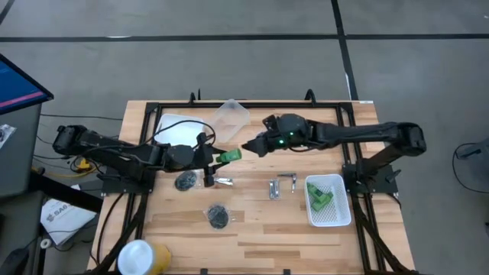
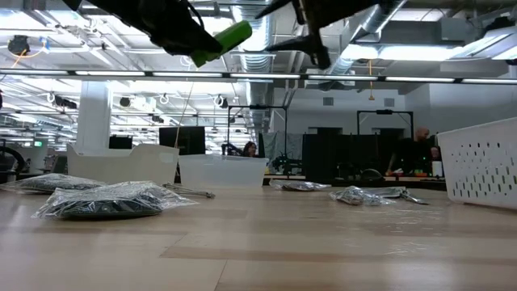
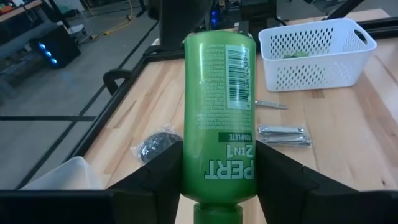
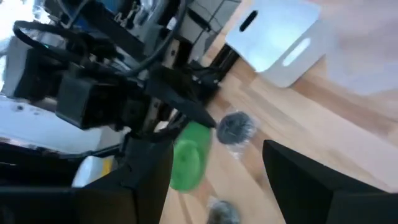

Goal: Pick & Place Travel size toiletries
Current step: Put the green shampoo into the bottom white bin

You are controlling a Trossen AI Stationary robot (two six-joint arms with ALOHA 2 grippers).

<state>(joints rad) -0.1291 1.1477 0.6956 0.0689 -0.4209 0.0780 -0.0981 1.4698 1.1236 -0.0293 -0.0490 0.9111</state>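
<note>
A bright green bottle is in the air over the table's middle, in my left gripper, which is shut on it. My right gripper is open and faces the bottle's free end from the right, a little short of it. The right wrist view shows the bottle ahead, between its spread fingers. Other green bottles lie in the white mesh basket. Two dark soft packets in clear plastic bags and silver tools lie on the table. My left gripper pinches the green bottle between its two fingers at the lower body next to the cap end. The fingers come level from the table's left and lie along the bottle. The bottle is lifted clear, and its flat end points toward the right arm.
A clear plastic tub and a white open bin sit at the far side. The basket stands at the table's right, near edge. A white and yellow object lies near the left front corner. Bare wood shows along the near edge.
</note>
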